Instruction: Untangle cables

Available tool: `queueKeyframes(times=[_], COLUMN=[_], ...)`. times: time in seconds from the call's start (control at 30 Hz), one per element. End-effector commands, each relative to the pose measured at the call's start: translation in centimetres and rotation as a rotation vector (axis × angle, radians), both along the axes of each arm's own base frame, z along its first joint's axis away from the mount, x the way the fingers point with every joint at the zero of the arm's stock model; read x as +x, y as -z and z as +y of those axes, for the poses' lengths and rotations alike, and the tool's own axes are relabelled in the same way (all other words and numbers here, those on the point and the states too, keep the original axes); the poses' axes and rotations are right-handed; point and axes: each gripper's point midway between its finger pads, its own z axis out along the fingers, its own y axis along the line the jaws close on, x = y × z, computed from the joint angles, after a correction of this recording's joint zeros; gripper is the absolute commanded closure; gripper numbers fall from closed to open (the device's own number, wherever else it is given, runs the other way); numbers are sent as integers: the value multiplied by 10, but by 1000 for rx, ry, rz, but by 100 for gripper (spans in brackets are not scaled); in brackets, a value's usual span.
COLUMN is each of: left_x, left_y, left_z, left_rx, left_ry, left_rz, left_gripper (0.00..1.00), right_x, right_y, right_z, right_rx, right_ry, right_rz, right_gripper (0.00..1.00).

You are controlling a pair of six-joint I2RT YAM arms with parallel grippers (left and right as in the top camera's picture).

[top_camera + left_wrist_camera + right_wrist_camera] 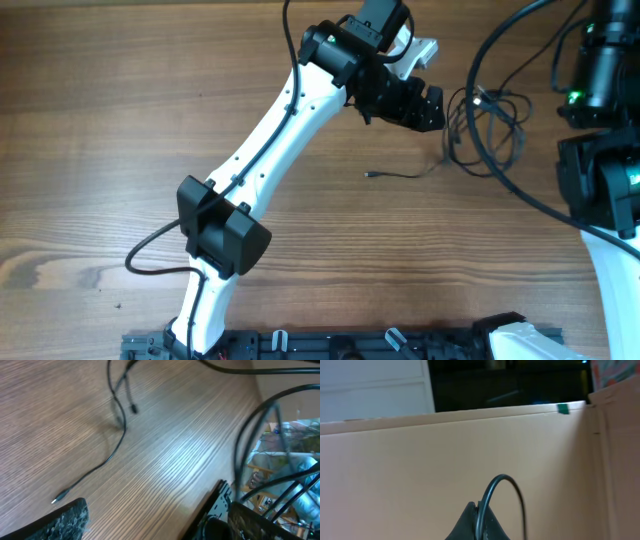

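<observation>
Wood-grain surface [100, 120] fills the frame, and your left hand [428, 95] hangs over it at upper centre with its jaws wide and nothing in them. Just right of it, at upper right, the cables [487, 125] lie in a loose knot of thin loops. Expect them to be very light, limp and springy, so they will drag along and not lift clean. Your right hand [479, 522] is pinched shut on nothing; the cord [507, 480] that arches past its tips is probably the arm's own cable. One free strand [410, 172] trails left toward centre. Grip it just behind its small plug [371, 175], the only stiff part.
</observation>
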Motion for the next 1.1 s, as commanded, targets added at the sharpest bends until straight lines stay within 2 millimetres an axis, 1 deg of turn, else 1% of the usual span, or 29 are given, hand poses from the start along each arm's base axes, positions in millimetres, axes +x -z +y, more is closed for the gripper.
queueKeyframes(times=[0.0,0.07,0.13,0.17,0.23,0.33,0.4,0.5,0.57,0.63,0.67,0.73,0.8,0.83,0.87,0.93,0.97,1.03,1.07], left_x=[3,2,-1,-3,-3,-3,-4,-9,-16,-19,-17,-6,2,3,5,6,3,-2,-6], left_y=[4,2,-3,-7,-9,-11,-15,-17,-15,-13,-10,3,18,25,37,50,53,45,34], left_z=[5,3,-4,-8,-10,-17,-25,-34,-40,-43,-42,-34,-28,-29,-31,-33,-37,-47,-52], left_rx=[25,13,-30,-55,-60,-71,-90,-102,-88,-73,-54,20,64,64,66,66,46,-15,-65], left_ry=[-24,-38,-33,-51,-107,-154,-187,-184,-172,-174,-186,-244,-278,-284,-302,-310,-300,-258,-226], left_rz=[5,25,54,87,138,176,202,206,197,182,164,104,75,81,99,112,138,168,188], left_gripper=[9,9,9,10,11,11,10,12,12,13,13,12,11,11,11,11,12,14,14], right_x=[6,9,10,12,16,31,43,45,42,40,39,37,27,20,9,-7,-14,-14,-11], right_y=[2,5,7,8,11,18,22,21,15,15,17,17,11,6,-2,-13,-17,-14,-11], right_z=[-10,-10,-9,-9,-8,-8,-8,-11,-13,-19,-22,-23,-25,-26,-27,-29,-29,-29,-29], right_rx=[-10,-13,-15,-17,-18,-19,-12,3,8,24,33,32,38,47,53,68,66,60,57], right_ry=[49,50,50,51,51,58,69,88,94,124,144,146,144,140,131,124,115,114,115], right_rz=[13,26,33,37,42,51,43,19,-7,-8,-1,5,-6,-20,-46,-77,-84,-68,-52], right_gripper=[96,96,96,96,96,96,96,96,96,96,96,96,96,96,96,96,96,96,96])
